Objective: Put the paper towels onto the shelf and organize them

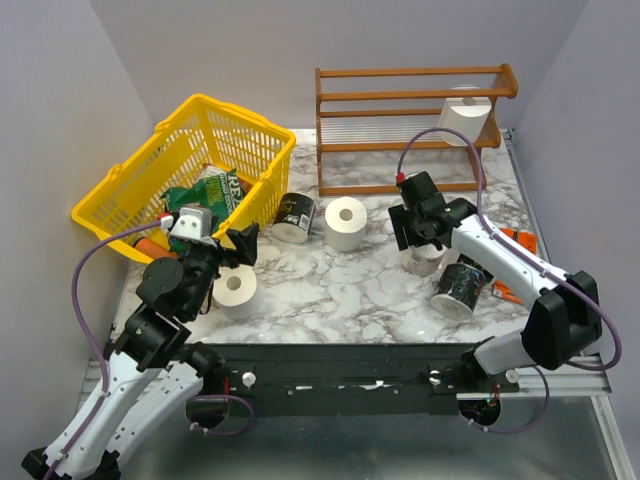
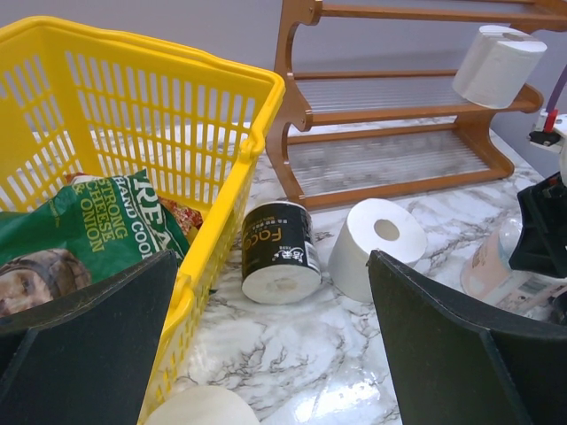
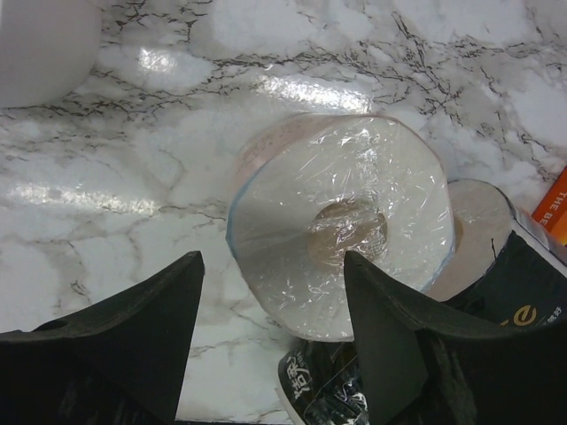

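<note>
The reddish-brown shelf (image 1: 415, 125) (image 2: 390, 115) stands at the back right with one white paper towel roll (image 1: 467, 118) (image 2: 496, 66) on its middle tier. A bare white roll (image 1: 346, 222) (image 2: 376, 243) lies before the shelf, and another (image 1: 236, 290) (image 2: 199, 407) lies under my left gripper. A film-wrapped roll (image 1: 425, 260) (image 3: 341, 221) stands on the marble. My right gripper (image 1: 415, 238) (image 3: 270, 301) hovers right over it, open, its fingers (image 3: 399, 336) not clamping it. My left gripper (image 1: 235, 245) (image 2: 266, 354) is open and holds nothing.
A yellow basket (image 1: 190, 165) (image 2: 221, 115) with snack bags sits at the back left. Black-wrapped rolls (image 1: 460, 288) lie beside the basket (image 1: 295, 217) (image 2: 279, 252) and near the right arm (image 3: 328, 390). An orange pack (image 1: 515, 240) (image 3: 554, 204) lies at the right edge.
</note>
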`<act>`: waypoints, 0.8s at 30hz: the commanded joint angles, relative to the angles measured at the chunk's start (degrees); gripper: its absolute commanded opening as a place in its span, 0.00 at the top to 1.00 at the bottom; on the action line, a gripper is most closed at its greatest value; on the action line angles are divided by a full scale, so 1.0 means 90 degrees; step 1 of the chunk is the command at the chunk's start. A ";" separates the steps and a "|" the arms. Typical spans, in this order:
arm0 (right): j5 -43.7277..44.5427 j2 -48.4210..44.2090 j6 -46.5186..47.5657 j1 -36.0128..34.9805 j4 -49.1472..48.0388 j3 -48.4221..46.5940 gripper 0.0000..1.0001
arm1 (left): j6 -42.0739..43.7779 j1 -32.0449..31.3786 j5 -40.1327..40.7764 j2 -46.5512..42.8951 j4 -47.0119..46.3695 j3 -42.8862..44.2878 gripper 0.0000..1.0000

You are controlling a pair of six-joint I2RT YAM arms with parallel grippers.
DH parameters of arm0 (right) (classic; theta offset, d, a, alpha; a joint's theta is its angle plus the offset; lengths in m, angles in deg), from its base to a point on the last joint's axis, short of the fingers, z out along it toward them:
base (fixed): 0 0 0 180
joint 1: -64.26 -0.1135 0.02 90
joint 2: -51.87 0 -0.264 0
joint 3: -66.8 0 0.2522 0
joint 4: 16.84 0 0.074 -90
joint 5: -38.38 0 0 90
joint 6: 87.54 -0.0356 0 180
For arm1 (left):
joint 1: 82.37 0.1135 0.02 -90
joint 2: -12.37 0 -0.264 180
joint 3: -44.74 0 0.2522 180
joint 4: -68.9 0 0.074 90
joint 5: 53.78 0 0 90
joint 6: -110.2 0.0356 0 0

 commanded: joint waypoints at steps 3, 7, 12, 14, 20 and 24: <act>-0.0144 0.0384 0.0060 0.0077 -0.0395 0.0206 0.27 | 0.0002 -0.0036 0.0164 0.0055 -0.0064 -0.0096 0.01; -0.0321 0.0588 -0.0087 0.0077 -0.0533 0.0402 0.25 | 0.0002 -0.0036 0.0174 0.0084 -0.0074 -0.0106 0.01; -0.0038 0.0872 0.0030 0.0077 -0.0572 0.0480 0.29 | 0.0021 -0.0036 0.0174 0.0124 -0.0055 -0.0087 0.01; 0.0002 0.0843 0.0176 0.0077 -0.0591 0.0471 0.38 | 0.0021 -0.0036 0.0184 0.0094 -0.0055 -0.0096 0.01; 0.0002 0.0433 0.1161 0.0077 -0.0718 0.0539 0.60 | 0.0021 -0.0036 0.0194 0.0055 -0.0055 -0.0097 0.01; -0.0582 -0.0035 0.1982 0.0077 -0.0806 0.0607 0.61 | 0.0021 -0.0036 0.0213 0.0045 -0.0055 -0.0106 0.01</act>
